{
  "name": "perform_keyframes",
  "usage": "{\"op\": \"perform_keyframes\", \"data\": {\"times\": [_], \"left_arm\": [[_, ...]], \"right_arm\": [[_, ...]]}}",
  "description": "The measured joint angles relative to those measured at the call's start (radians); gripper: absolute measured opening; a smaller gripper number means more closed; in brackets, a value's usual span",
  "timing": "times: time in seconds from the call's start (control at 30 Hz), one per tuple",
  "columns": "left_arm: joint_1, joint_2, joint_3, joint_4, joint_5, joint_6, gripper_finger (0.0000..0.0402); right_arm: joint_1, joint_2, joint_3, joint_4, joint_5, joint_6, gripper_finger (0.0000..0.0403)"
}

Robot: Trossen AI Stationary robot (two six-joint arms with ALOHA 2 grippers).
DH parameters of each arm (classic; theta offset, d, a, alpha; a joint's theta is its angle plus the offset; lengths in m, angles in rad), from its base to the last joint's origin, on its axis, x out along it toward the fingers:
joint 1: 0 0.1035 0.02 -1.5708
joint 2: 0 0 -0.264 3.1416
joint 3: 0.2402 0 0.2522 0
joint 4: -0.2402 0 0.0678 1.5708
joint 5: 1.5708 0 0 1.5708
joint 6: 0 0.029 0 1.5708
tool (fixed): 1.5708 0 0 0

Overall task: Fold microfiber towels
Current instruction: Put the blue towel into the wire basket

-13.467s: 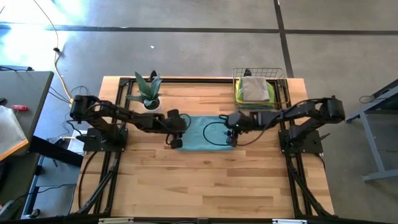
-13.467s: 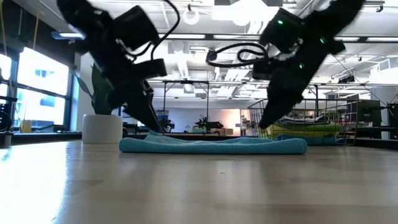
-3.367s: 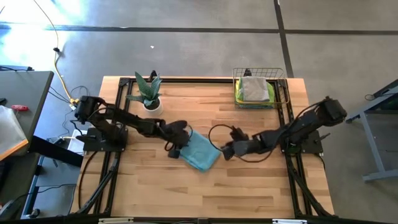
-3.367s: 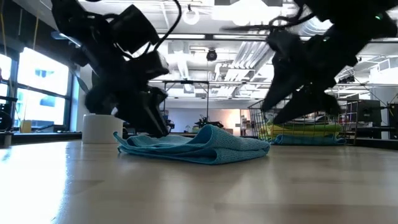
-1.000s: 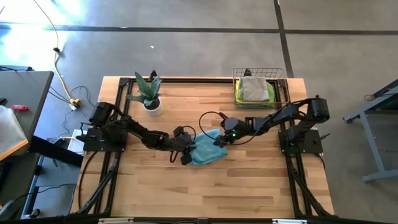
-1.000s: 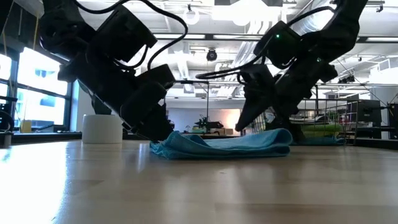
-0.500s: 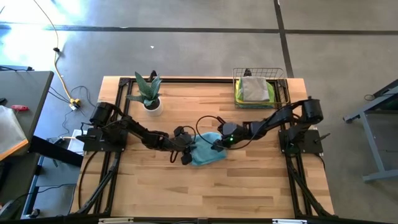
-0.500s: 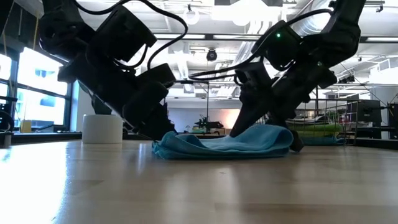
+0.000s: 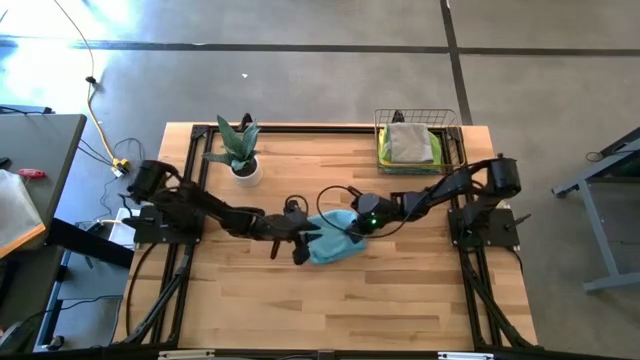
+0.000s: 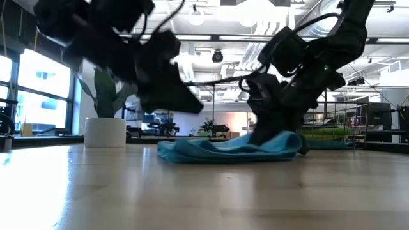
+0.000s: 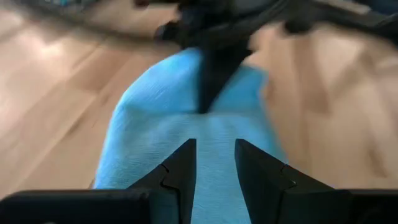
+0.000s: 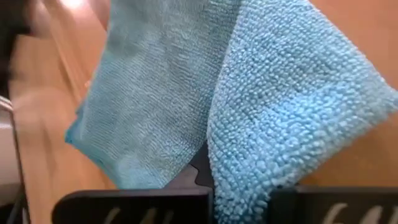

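One teal-blue microfiber towel (image 9: pixel 336 250) lies bunched and partly folded at the middle of the table; the low view shows it resting as a low heap (image 10: pixel 217 151). My left gripper (image 9: pixel 301 240) hangs just above the towel's left end, fingers (image 11: pixel 186 163) apart with only the towel beyond them showing in the gap. My right gripper (image 9: pixel 351 229) reaches in from the right and is shut on the towel's right part (image 10: pixel 275 142). My right gripper pinches a thick folded edge of the towel (image 12: pixel 261 155) on the towel's right side between its two fingers; that fold covers most of the fingers (image 12: pixel 198 169). It comes slanting down from the table's right. The towel lies slack on the table.
A potted plant (image 9: pixel 238 152) in a white pot (image 10: pixel 105 131) stands at the far left. A wire basket (image 9: pixel 420 146) at the far right corner holds folded green and grey towels. Bare wood lies along the near half of the table (image 9: pixel 330 310).
My right gripper has shut on the towel's right part, sinking slightly onto it. My left gripper has risen off the towel's left end and tipped more level. The towel has stayed on the table.
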Motion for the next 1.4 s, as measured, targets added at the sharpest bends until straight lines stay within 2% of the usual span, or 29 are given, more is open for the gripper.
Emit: {"op": "perform_keyframes", "data": {"times": [0.3,0.4,0.53,0.63,0.73,0.83,0.9,1.1,1.3,1.4], "left_arm": [[-0.048,-0.181,0.0,-0.016,0.029,0.101,0.0101],[-0.062,-0.22,0.0,-0.016,0.001,0.137,0.0101],[-0.069,-0.246,0.0,-0.015,-0.047,0.174,0.0101],[-0.069,-0.252,0.0,-0.016,-0.078,0.177,0.0101],[-0.068,-0.254,0.0,-0.016,-0.094,0.177,0.0101],[-0.071,-0.254,0.0,-0.021,-0.097,0.176,0.0101],[-0.078,-0.254,0.0,-0.027,-0.098,0.177,0.0101],[-0.081,-0.254,0.0,-0.047,-0.104,0.226,0.0101],[-0.08,-0.254,0.0,-0.046,-0.128,0.245,0.0101],[-0.08,-0.254,0.0,-0.046,-0.128,0.24,0.0101]], "right_arm": [[-0.158,-0.265,-0.005,-0.272,0.037,-0.142,0.0002],[-0.253,-0.344,0.025,-0.35,0.0,-0.201,0.0002],[-0.382,-0.401,0.161,-0.554,0.021,-0.356,0.0001],[-0.469,-0.401,0.306,-0.692,0.054,-0.51,0.0001],[-0.528,-0.384,0.434,-0.804,0.08,-0.572,0.0001],[-0.535,-0.361,0.48,-0.908,0.07,-0.577,0.0],[-0.516,-0.342,0.453,-0.951,0.068,-0.555,0.0],[-0.442,-0.325,0.343,-0.862,0.035,-0.497,0.0],[-0.41,-0.326,0.429,-0.864,0.017,-0.532,0.0],[-0.429,-0.326,0.491,-0.903,0.083,-0.584,0.0]]}}
